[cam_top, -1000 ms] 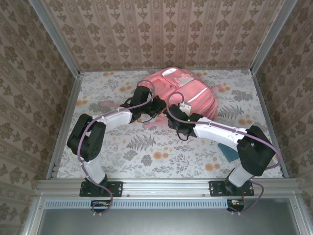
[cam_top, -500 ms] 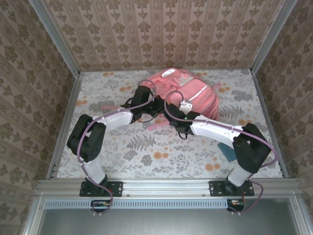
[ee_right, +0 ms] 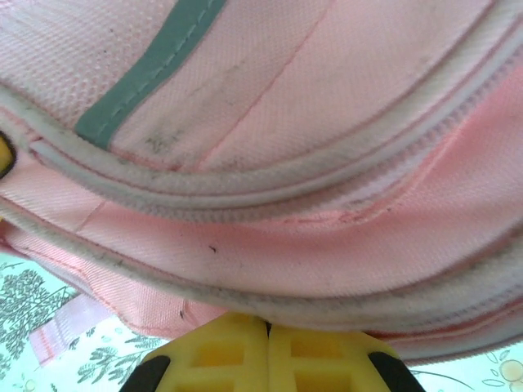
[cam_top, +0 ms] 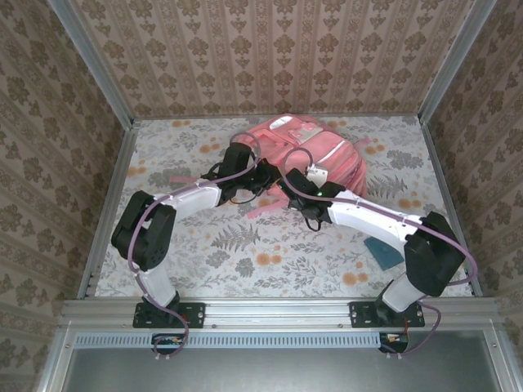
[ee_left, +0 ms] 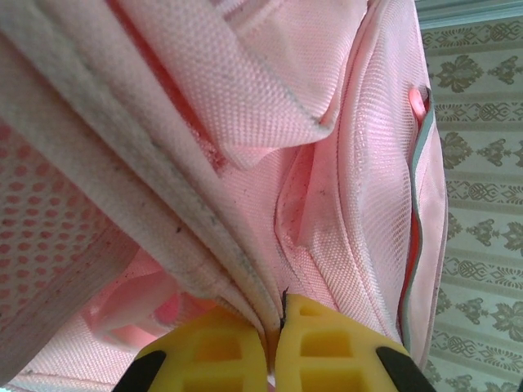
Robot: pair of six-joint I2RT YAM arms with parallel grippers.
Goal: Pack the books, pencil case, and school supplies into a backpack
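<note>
I'm looking down into a small booth closed in on three sides. The back wall (cam_top: pixel 278 57), left wall (cam_top: pixel 41 163) and right wall (cam_top: pixel 490 147) all carry the same beige-brown damask wallpaper in vertical bands, and a strip of that pattern also shows at the right edge of my left wrist feed. The table top (cam_top: pixel 270 261) is covered in a pale print of grey-green ferns and small orange flowers. Aluminium corner posts (cam_top: pixel 90 57) run up where the walls meet, a slotted front rail (cam_top: pixel 278 312) crosses the near edge, and a grey panel (cam_top: pixel 270 367) lies below it. The light is soft and even, with faint shadows.
</note>
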